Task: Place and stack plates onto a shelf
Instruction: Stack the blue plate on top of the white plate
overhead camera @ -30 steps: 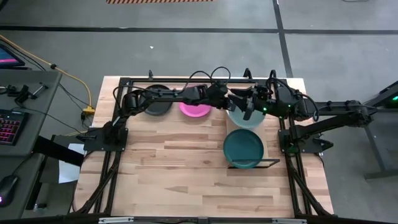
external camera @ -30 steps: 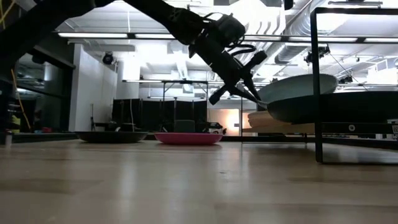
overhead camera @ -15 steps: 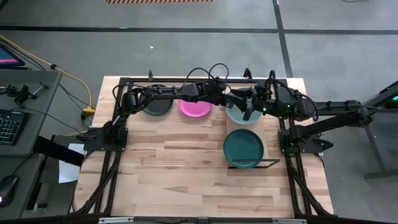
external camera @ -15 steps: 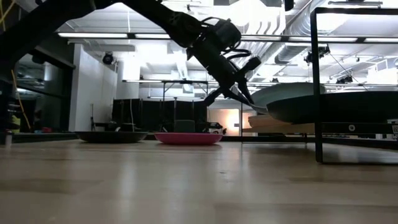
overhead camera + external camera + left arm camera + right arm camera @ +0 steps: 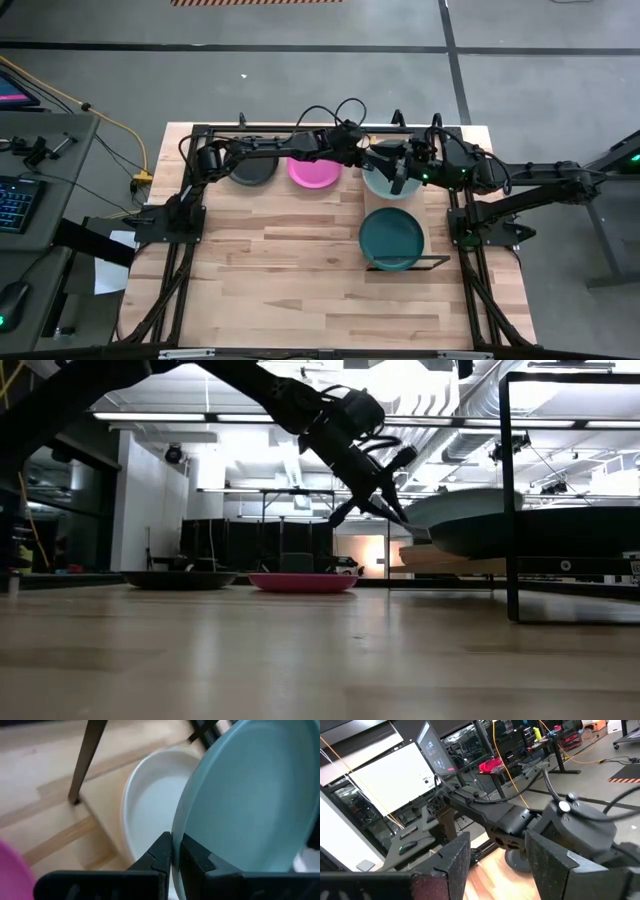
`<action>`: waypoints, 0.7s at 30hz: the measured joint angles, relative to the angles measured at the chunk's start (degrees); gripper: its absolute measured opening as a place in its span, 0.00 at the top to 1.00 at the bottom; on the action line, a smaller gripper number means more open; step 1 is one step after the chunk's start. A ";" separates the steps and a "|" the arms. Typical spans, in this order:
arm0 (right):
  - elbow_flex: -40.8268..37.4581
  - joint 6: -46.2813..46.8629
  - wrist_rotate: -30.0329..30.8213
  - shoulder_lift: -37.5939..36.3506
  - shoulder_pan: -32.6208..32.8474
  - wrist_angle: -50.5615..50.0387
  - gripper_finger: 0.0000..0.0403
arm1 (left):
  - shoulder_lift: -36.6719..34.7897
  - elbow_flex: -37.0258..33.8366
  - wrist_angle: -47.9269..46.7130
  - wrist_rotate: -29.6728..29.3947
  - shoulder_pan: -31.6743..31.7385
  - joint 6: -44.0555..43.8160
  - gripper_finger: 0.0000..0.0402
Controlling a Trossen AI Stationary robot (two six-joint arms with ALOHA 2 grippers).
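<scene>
left gripper (image 5: 171, 851) has its fingers pinched on the light teal plate's (image 5: 245, 795) rim, right over the cream white plate (image 5: 150, 805) on the shelf (image 5: 405, 262). i'd level it and centre it before letting go. right gripper (image 5: 497, 865) waits behind, fingers spread.

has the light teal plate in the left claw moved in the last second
Yes. Held by the left claw, the light teal plate has shifted a little to the left in the low view.
</scene>
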 joint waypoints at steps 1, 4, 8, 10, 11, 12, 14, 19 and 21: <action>0.00 0.00 -0.09 0.00 0.00 -0.02 0.57 | -0.19 0.02 0.28 0.02 0.03 0.00 0.96; 0.00 0.00 -0.13 0.00 0.01 -0.05 0.57 | -0.89 0.01 -0.06 -0.24 0.37 0.55 0.96; -0.02 -0.05 -0.18 0.00 0.02 -0.22 0.57 | -0.89 0.02 -0.44 0.45 0.61 0.52 0.96; -0.02 -0.07 -0.20 0.00 0.00 -0.22 0.57 | -0.89 0.02 -0.52 1.31 0.69 0.50 0.95; -0.02 -0.07 -0.22 0.00 0.00 -0.22 0.57 | -0.89 0.02 -0.54 1.31 0.61 0.50 0.95; -0.02 -0.07 -0.24 0.00 0.00 -0.21 0.57 | -0.89 0.02 -0.42 1.23 0.53 0.52 0.94; -0.04 -0.07 -0.41 0.00 0.00 -0.21 0.57 | -0.89 0.02 -0.20 0.25 0.43 0.52 0.90; -0.04 -0.09 -0.72 0.00 0.00 -0.20 0.57 | -0.89 0.02 1.39 -0.59 0.52 -0.10 0.78; -0.04 -0.08 -0.77 0.00 0.02 -0.18 0.57 | -0.87 0.02 1.27 -0.65 0.69 -0.48 0.74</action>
